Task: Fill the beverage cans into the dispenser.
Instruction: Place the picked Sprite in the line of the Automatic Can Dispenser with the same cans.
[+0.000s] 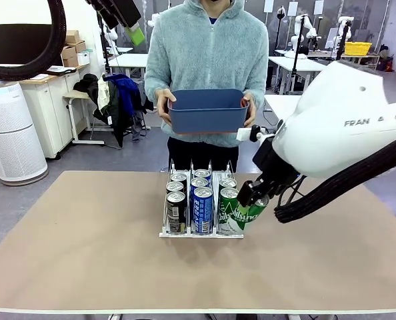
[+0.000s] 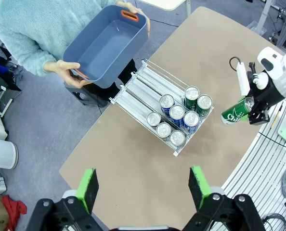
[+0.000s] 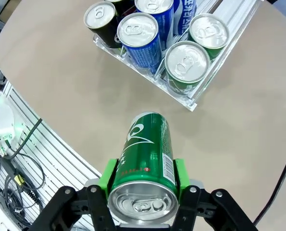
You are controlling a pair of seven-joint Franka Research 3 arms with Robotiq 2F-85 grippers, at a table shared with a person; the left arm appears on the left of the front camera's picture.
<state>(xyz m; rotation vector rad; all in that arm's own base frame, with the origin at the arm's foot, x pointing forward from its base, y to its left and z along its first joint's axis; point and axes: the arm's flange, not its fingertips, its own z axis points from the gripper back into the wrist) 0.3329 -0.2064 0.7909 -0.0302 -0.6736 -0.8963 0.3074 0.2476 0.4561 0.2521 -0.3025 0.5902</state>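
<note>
The dispenser (image 1: 166, 230) stands mid-table and holds several beverage cans: dark ones (image 1: 176, 212) in the left lane, blue ones (image 1: 203, 210) in the middle, green ones (image 1: 227, 208) in the right. My right gripper (image 1: 250, 195) is shut on a green can (image 1: 248, 213), tilted at the rack's front right corner. In the right wrist view that green can (image 3: 145, 149) sits between the green pads (image 3: 108, 178), silver top toward the camera, short of the rack's front edge (image 3: 191, 103). My left gripper (image 2: 143, 187) hangs open, high above the table, off to the left of the dispenser (image 2: 138, 91).
At the far side a person holds a dark blue bin (image 1: 208, 110) with both hands, above the table's far edge. In the left wrist view the bin (image 2: 104, 45) looks hollow inside. The brown table (image 1: 85, 247) spreads wide on both sides of the rack.
</note>
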